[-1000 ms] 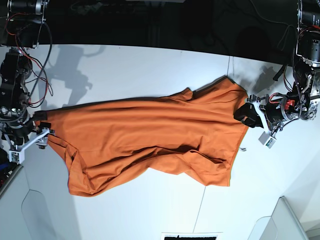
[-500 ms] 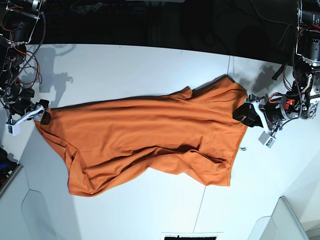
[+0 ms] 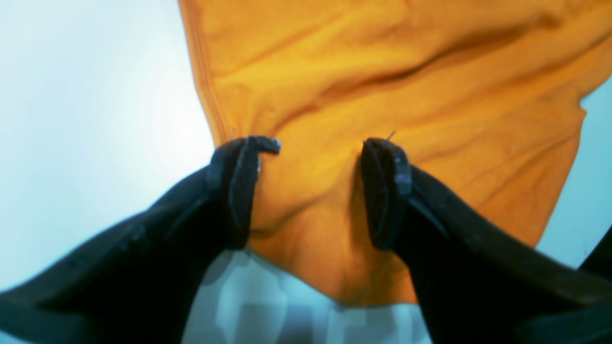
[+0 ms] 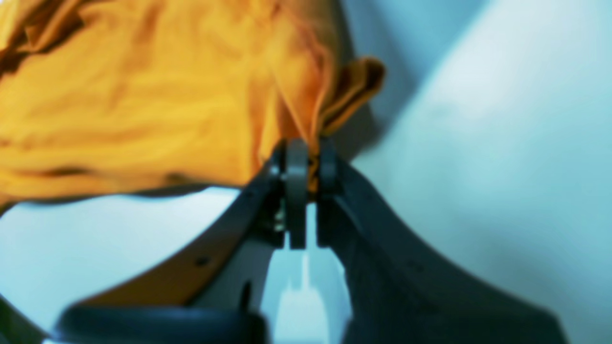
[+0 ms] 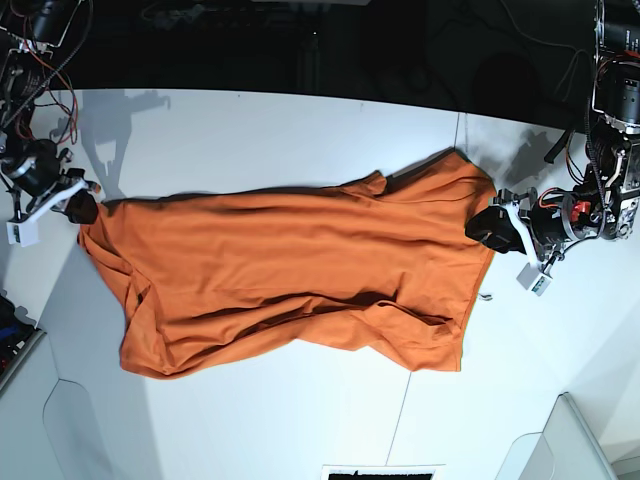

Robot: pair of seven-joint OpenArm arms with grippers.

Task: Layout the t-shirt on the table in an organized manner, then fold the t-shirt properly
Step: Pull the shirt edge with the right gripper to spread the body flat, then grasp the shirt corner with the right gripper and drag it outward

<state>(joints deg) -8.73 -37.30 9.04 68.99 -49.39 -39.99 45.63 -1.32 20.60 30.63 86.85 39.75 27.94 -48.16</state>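
Two arms on one shirt, laying-out stage as I read it, no folding started

Biggest first: tabletop, white, thin dark seam running down it on the base view's right. Plenty of bare surface on every side of the garment, so room isn't my constraint

T-shirt lies stretched long across the middle of the tabletop, roughly end to end between the arms. Not flat: a dark crease runs along its length and the lower edge looks doubled under. Can't make out neck or tag from any view, so I can't say which end is which

Right gripper: fingers clenched on a bunched edge of the t-shirt at its far end, base view's left. Wrist view shows cloth squeezed between the pads with a little flap sticking out past them. My read: that grip is there to pull the fabric taut

Left gripper: fingers spread wide, nothing pinched. They straddle a corner of the hem, cloth lying slack between them. Looks placed to close on that corner and give the other end an anchor, but it hasn't

Risk I see: pulling from one end only will drag the whole shirt rather than flatten it
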